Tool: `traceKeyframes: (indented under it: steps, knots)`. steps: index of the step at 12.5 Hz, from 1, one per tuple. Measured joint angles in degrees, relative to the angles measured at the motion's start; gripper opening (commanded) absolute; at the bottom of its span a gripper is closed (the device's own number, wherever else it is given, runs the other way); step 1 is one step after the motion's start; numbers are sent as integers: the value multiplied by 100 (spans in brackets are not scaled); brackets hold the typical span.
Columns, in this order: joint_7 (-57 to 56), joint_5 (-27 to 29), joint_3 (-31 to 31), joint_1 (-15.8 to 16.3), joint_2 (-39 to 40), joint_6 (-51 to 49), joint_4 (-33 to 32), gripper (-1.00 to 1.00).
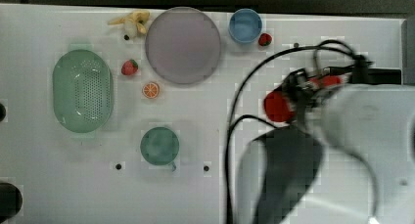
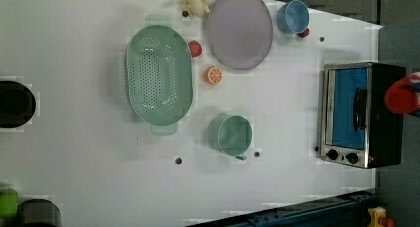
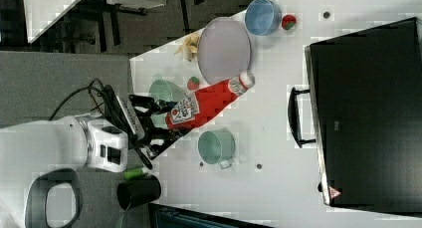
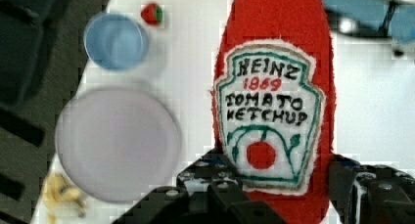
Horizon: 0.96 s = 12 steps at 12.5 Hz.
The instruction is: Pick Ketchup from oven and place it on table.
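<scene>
Step in hand: transfer, between pick and place. Hand [image 3: 166, 119] clamped on the lower body of the ketchup [image 3: 206, 102], one finger on either side of the label's lower edge, as seen in the wrist view [image 4: 274, 185]. Bottle carried in the air, clear of the oven [image 3: 366, 113] and not touching the surface [image 3: 278, 153]; cap end pointing away from the hand. Oven door shut in the left view [image 2: 349, 108], bottle well outside it.

Ahead of the hand in the wrist view: grey plate [image 4: 117, 143], blue cup [image 4: 116, 40] and a strawberry [image 4: 151, 13] beyond it. Near the bottle in the right view: green mug [image 3: 216, 146], green strainer [image 3: 164, 91] partly hidden behind the hand.

Next move, as judged: carry to a bare patch of surface, away from plate, mug and strainer. Lower with the base down until contact, then release and withdraw upward. Tall, narrow bottle; likely to topple if released tilted or before the base sits flat.
</scene>
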Motion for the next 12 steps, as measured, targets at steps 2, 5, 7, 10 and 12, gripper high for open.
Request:
traceKeyframes:
  steps: [2, 5, 7, 10, 12]
  knots:
    - [359, -173, 341, 104, 85, 80, -280, 1]
    - [1190, -179, 952, 128, 202, 554, -940, 1]
    - [1662, -323, 1148, 272, 457, 1262, -1667, 1]
    - [1733, -469, 1021, 223, 1420, 2358, -2037, 1]
    - [1831, -435, 902, 182, 2082, 3077, -2048, 1]
